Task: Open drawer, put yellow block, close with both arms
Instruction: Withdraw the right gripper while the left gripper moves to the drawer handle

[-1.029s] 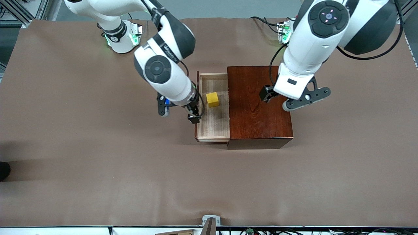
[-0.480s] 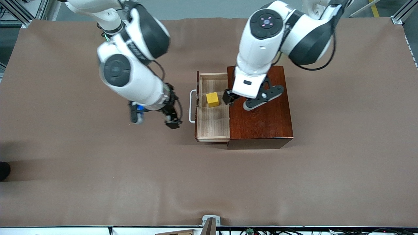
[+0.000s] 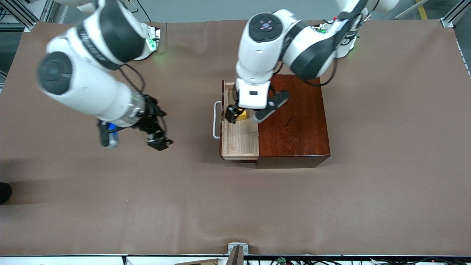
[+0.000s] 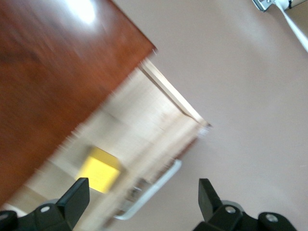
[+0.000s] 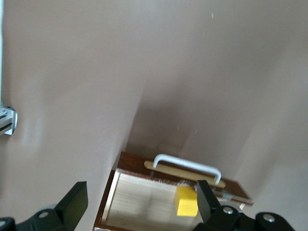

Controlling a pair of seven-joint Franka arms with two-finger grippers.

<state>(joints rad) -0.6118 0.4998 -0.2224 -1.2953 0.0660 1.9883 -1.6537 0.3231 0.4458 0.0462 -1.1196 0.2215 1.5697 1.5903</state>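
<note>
**Front view: drawer open, cube inside**

Front view: the pale-wood drawer (image 3: 240,138) with a white U-shaped handle (image 3: 216,120) is seen pulled out of the glossy mahogany box (image 3: 294,121) toward the right arm's end of the brown table (image 3: 235,206). The small bright-yellow block (image 3: 242,115) is seen lying on the drawer floor. The left gripper (image 3: 231,115) is held over the drawer, fingers spread apart. The right gripper (image 3: 156,139) is held over bare table, fingers likewise spread and empty.

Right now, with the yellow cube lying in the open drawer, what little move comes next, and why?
Probably the left tool, open over the drawer, goes to the white handle to push it shut: the yellow block is already inside.
</note>
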